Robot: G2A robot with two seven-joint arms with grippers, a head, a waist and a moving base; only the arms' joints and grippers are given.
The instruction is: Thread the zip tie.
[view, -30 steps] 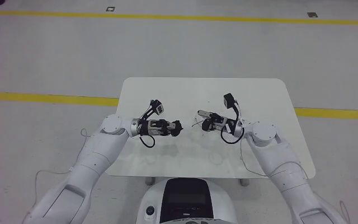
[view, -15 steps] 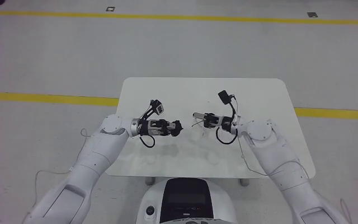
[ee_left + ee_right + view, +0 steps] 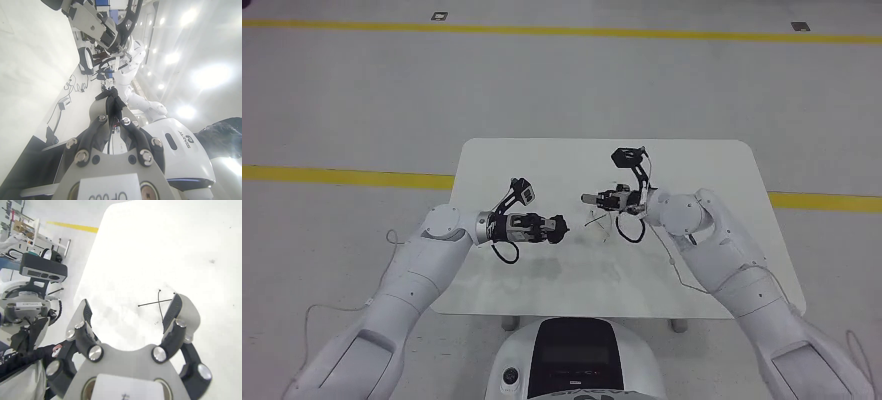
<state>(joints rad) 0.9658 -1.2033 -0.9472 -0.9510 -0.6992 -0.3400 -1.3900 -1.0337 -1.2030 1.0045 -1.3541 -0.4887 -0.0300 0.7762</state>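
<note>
My R gripper, jaws wide apart, swung ~10 o'clock across the table while L gripper stayed put, jaws together; zip ties lie crossed at R's 6 o'clock, so prob lining up a pick.

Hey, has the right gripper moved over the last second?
Yes. The right gripper has shifted toward the far edge of the table and slightly toward the left gripper.
</note>
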